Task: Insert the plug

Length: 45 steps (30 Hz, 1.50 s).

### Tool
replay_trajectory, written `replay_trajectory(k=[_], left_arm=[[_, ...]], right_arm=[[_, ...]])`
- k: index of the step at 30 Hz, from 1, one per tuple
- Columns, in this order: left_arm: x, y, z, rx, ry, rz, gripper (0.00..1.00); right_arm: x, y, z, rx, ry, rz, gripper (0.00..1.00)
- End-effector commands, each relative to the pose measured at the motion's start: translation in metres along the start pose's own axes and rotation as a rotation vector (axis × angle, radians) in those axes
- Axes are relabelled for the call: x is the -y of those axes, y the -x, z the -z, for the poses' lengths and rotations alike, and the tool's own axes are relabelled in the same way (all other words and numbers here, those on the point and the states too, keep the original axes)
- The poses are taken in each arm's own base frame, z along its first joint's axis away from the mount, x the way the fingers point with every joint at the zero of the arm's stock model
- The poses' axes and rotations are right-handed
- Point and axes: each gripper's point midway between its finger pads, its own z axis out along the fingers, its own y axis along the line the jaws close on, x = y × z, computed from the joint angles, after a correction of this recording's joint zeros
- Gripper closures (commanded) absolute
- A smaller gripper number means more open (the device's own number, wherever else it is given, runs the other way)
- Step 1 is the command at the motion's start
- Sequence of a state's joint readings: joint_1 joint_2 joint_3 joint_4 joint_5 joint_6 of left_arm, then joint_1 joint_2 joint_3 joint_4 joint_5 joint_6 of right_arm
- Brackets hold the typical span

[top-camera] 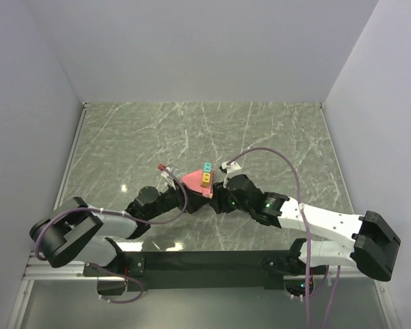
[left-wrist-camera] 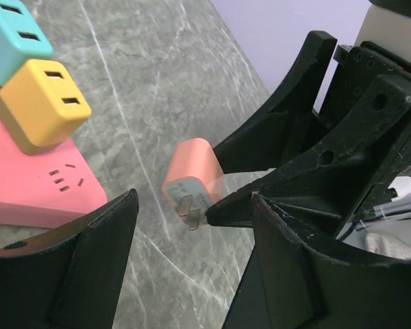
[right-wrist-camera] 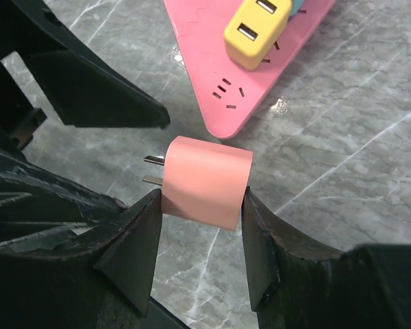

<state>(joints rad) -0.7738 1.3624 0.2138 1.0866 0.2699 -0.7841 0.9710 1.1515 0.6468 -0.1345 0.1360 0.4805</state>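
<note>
Right pincer (right-wrist-camera: pixel 200 205) clamps pink plug (right-wrist-camera: pixel 205 179); left pincer (left-wrist-camera: pixel 195 202) apart; yellow adapter (right-wrist-camera: pixel 257 26) occupies strip (right-wrist-camera: pixel 205 75).

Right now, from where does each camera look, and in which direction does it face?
Top external: above and behind the bases, looking down at the table; left arm and right arm show, meeting at the pink power strip.
Left wrist: on the left arm, looking past the open left gripper at the right gripper holding the pink plug.
Right wrist: on the right arm, looking down between its own fingers at the plug, strip beyond.
Shared: both wrist views show the plug, strip and yellow adapter.
</note>
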Motion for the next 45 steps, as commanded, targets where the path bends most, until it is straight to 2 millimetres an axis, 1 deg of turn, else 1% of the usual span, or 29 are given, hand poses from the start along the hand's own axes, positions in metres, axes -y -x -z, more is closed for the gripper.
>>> replay_trajectory(k=[1, 12, 16, 20, 25, 27, 28, 34, 36, 37, 39, 42, 43, 45], left_arm=[[0.03, 0.014, -0.007, 0.027, -0.134, 0.004, 0.28], [0.027, 0.013, -0.015, 0.018, -0.123, 0.02, 0.29], [0.02, 0.011, -0.016, 0.027, -0.098, 0.054, 0.29], [0.016, 0.013, -0.015, 0.055, -0.079, 0.074, 0.29], [0.016, 0.022, -0.011, 0.093, -0.061, 0.065, 0.29], [0.01, 0.024, -0.007, 0.116, -0.03, 0.064, 0.29], [0.012, 0.028, -0.005, 0.135, -0.031, 0.058, 0.29], [0.009, 0.039, 0.008, 0.192, 0.012, 0.028, 0.3], [0.011, 0.043, 0.008, 0.196, 0.014, 0.009, 0.3], [0.009, 0.043, 0.008, 0.189, 0.028, 0.006, 0.3], [0.011, 0.043, 0.006, 0.183, 0.021, 0.003, 0.3], [0.014, 0.037, 0.003, 0.156, 0.001, 0.016, 0.3], [0.01, 0.033, 0.0, 0.14, 0.01, 0.024, 0.3], [0.014, 0.031, -0.003, 0.131, -0.007, 0.031, 0.3]], right_arm=[[-0.014, 0.016, 0.0, 0.059, 0.046, 0.024, 1.0], [-0.022, 0.019, 0.004, 0.085, 0.075, 0.035, 1.0], [-0.025, 0.018, 0.006, 0.09, 0.085, 0.041, 1.0], [-0.023, 0.016, 0.008, 0.092, 0.08, 0.042, 1.0], [-0.021, 0.015, 0.012, 0.098, 0.078, 0.034, 1.0], [-0.02, 0.014, 0.012, 0.099, 0.077, 0.032, 1.0], [-0.02, 0.014, 0.012, 0.098, 0.078, 0.033, 1.0], [-0.022, 0.014, 0.013, 0.099, 0.085, 0.034, 1.0], [-0.023, 0.014, 0.014, 0.101, 0.087, 0.035, 1.0], [-0.023, 0.015, 0.014, 0.103, 0.087, 0.035, 1.0], [-0.024, 0.017, 0.016, 0.114, 0.09, 0.037, 1.0], [-0.024, 0.02, 0.017, 0.126, 0.084, 0.036, 1.0], [-0.024, 0.02, 0.017, 0.125, 0.083, 0.037, 1.0], [-0.025, 0.022, 0.019, 0.132, 0.089, 0.038, 1.0]])
